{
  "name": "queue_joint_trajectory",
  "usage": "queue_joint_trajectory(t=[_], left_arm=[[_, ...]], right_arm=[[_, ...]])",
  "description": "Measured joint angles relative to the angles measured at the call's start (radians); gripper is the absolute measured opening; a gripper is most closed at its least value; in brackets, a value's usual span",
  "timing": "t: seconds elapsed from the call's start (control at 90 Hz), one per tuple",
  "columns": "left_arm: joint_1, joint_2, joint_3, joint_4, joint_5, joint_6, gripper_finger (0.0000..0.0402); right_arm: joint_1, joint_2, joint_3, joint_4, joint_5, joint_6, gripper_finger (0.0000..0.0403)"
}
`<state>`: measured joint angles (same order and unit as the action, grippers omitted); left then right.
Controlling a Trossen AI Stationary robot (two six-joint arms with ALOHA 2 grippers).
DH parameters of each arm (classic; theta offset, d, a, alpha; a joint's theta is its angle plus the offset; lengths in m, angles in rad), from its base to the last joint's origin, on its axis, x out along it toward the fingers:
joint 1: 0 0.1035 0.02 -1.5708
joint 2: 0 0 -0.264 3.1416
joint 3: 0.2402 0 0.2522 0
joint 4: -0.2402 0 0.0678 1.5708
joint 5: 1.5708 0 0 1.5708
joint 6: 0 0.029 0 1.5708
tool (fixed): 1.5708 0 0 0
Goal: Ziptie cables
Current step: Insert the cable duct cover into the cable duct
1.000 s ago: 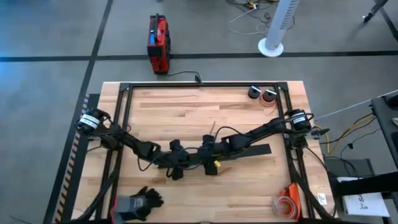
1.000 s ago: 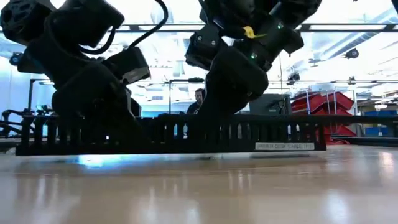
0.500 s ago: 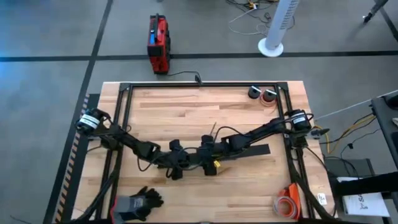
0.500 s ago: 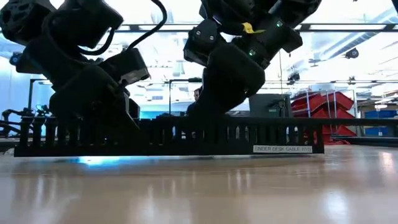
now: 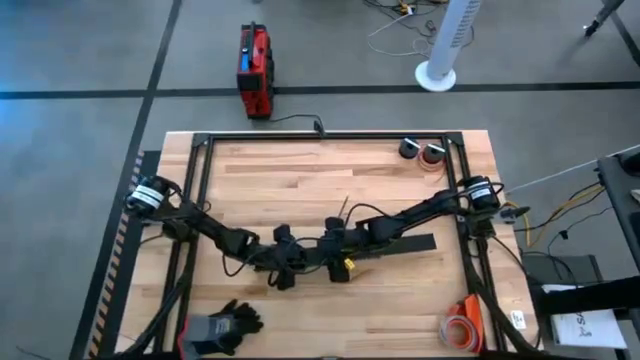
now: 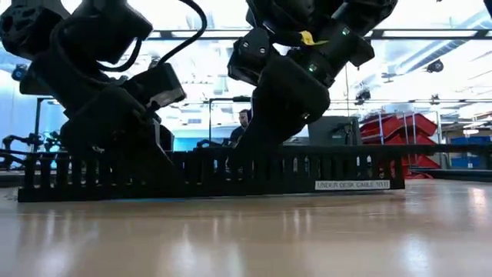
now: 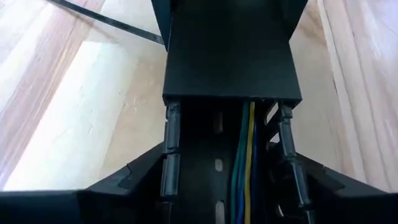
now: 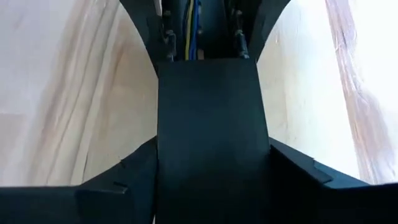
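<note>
1. Red box-like device [image 5: 255, 68] on the floor, upper left of center.
2. White fan base [image 5: 437, 74] on the floor, upper right.
3. Black gloves [image 5: 222, 326], bottom left of the wooden table [image 5: 300, 170].
4. Orange thing [image 5: 463, 322], maybe tape, bottom right.
5. Two small round items [image 5: 421, 151], table's upper right.

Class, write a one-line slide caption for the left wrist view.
Left gripper straddling a black slotted cable tray holding green, yellow and blue wires on a pale wooden table.

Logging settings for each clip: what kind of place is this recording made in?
Probably a robotics lab or workshop. A butcher-block workbench stands on a grey floor, red storage bins and monitors show in the open room behind, and a white tower fan stands nearby.
</note>
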<state>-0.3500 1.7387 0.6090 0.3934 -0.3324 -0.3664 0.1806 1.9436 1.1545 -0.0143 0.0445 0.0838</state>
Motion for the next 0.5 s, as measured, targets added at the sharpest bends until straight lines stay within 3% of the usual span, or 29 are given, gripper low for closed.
queue_joint_trajectory(t=[0.333, 0.5], left_arm=[[0.012, 0.036, 0.058, 0.014, 0.018, 0.077, 0.0227], [0.033, 0.035, 0.070, 0.022, 0.022, 0.115, 0.0222]], right_arm=[[0.001, 0.013, 0.010, 0.027, -0.060, -0.017, 0.0216], [-0.003, 0.013, 0.018, 0.034, -0.029, 0.005, 0.0219]])
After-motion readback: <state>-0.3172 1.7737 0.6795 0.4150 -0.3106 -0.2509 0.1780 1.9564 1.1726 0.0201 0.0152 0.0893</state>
